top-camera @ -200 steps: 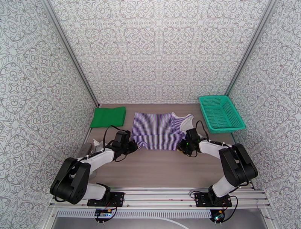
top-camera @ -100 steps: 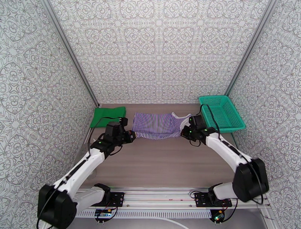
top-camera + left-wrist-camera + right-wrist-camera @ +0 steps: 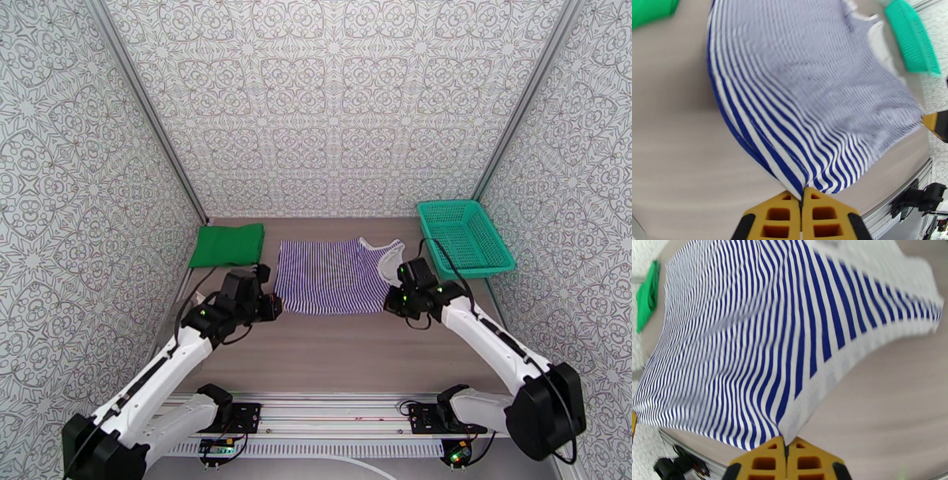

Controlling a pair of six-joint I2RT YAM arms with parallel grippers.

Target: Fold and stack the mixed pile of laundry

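Compared with half a second ago, the left hand (image 3: 272,306) and right hand (image 3: 393,302) are back nearer the near edge of the surface (image 3: 340,347), each pinching a near corner of the striped shirt (image 3: 332,272). The shirt, shortened then, is drawn out again to about its length of a second ago. Against that first moment, both arms stretch out much straighter and their elbows are no longer bunched up.
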